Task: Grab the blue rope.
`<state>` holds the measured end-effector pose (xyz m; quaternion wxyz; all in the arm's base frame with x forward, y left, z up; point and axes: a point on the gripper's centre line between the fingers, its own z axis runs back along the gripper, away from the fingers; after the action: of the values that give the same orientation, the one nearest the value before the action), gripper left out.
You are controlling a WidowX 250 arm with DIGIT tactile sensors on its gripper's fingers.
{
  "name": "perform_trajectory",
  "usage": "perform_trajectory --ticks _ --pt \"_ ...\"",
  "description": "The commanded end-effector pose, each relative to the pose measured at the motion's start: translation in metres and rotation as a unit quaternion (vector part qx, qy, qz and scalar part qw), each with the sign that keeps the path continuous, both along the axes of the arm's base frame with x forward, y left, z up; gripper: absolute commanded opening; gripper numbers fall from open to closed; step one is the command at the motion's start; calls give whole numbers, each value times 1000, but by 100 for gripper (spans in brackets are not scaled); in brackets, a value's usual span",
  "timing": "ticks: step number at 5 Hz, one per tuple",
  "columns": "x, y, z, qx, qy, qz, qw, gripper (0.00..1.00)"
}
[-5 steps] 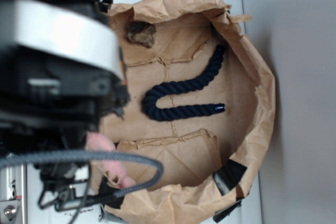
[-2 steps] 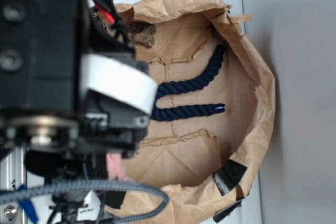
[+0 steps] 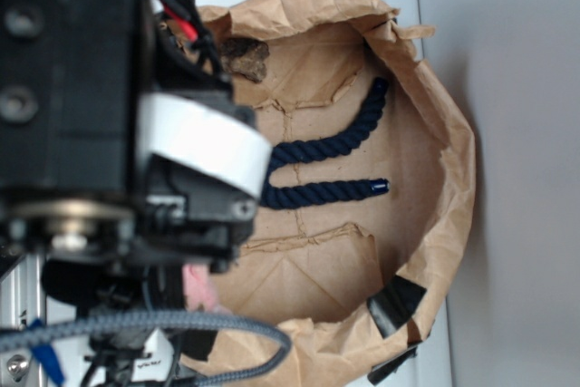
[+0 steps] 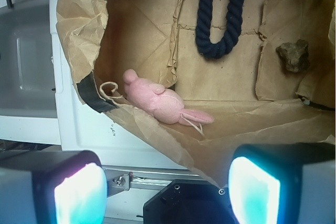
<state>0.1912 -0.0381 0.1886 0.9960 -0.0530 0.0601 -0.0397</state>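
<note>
Ahead of the pincer (image 4: 168, 187), well beyond its fingertips, the blue rope (image 4: 223, 17) lies bent in a U on the floor of the torn-open brown paper bag (image 4: 220, 129). The pincer stands wide open with nothing between its fingers (image 4: 79, 195). A pink plush (image 4: 157, 100) rests nearer, against the bag's wall, left of the rope's bend. A brown rock (image 4: 294, 55) sits off to the right, apart from the rope.
</note>
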Motion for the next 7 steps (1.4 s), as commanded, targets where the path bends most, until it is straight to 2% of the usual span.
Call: perform_trajectory --ticks 1,2,3,5,7 --pt "51 18 -16 8 -30 2 1000 100" --pt "71 20 -24 15 -35 -7 999 100" --pt "87 1 -23 10 -55 -48 997 100" --pt "106 -7 -36 -24 -106 -105 989 100" --pt "106 -7 -36 -24 -106 -105 989 100"
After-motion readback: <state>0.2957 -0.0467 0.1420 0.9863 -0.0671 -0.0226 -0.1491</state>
